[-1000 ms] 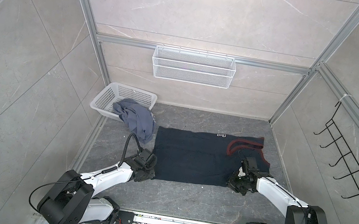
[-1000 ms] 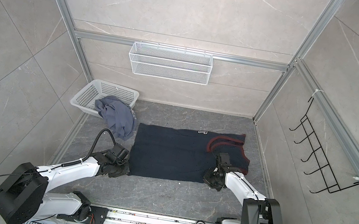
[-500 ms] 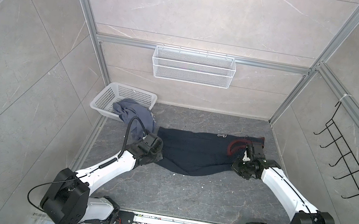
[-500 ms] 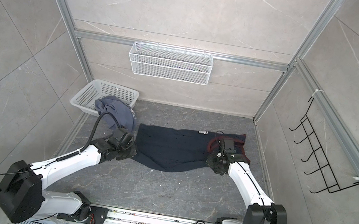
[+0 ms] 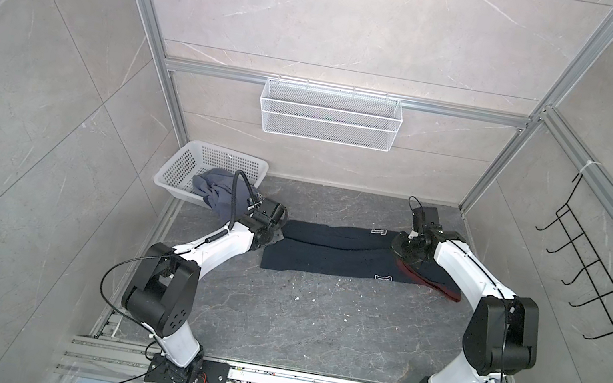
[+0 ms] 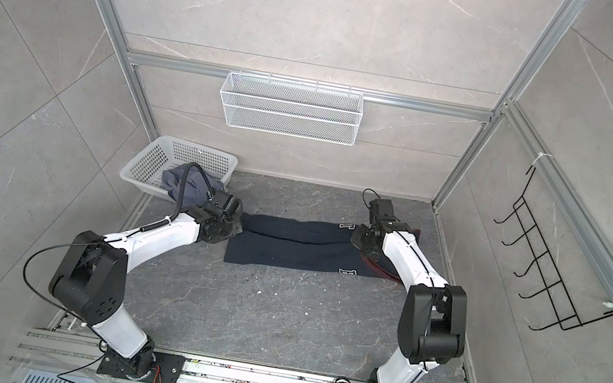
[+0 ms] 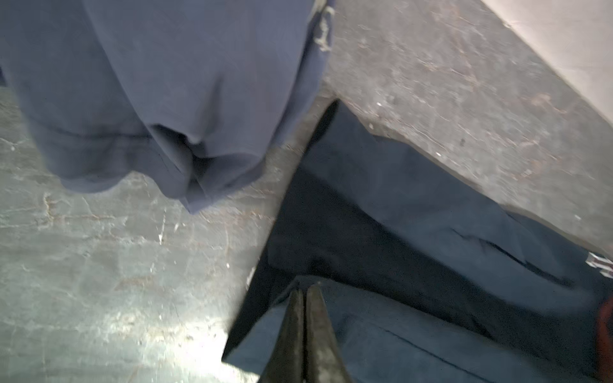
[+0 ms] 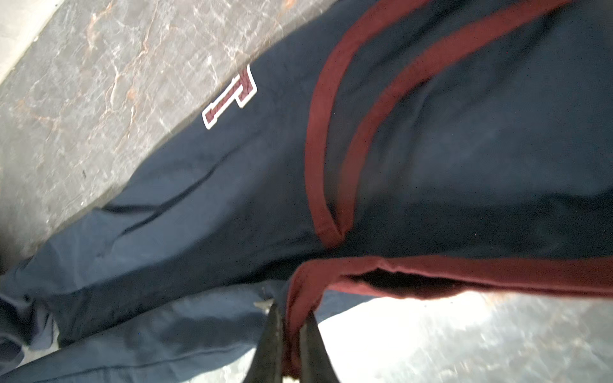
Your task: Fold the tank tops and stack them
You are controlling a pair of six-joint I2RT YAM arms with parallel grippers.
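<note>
Right wrist view shows the navy tank top with one dark-red strap pinched between the nearly closed jaws of the right end effector. Left wrist view shows the left end effector with its jaws pressed together on the garment's opposite edge, where the cloth lies doubled around the tips. In both top views the navy tank top stretches along the surface between the two end effectors, one long layer over another. I judge the first lengthwise fold to be underway but not yet released or squared. The slate tank top lies crumpled just beyond the left end effector, half spilling from the basket and apparently not yet folded. Left to do, by my reading: finish and shorten the navy fold, then spread, fold and stack the slate one.
</note>
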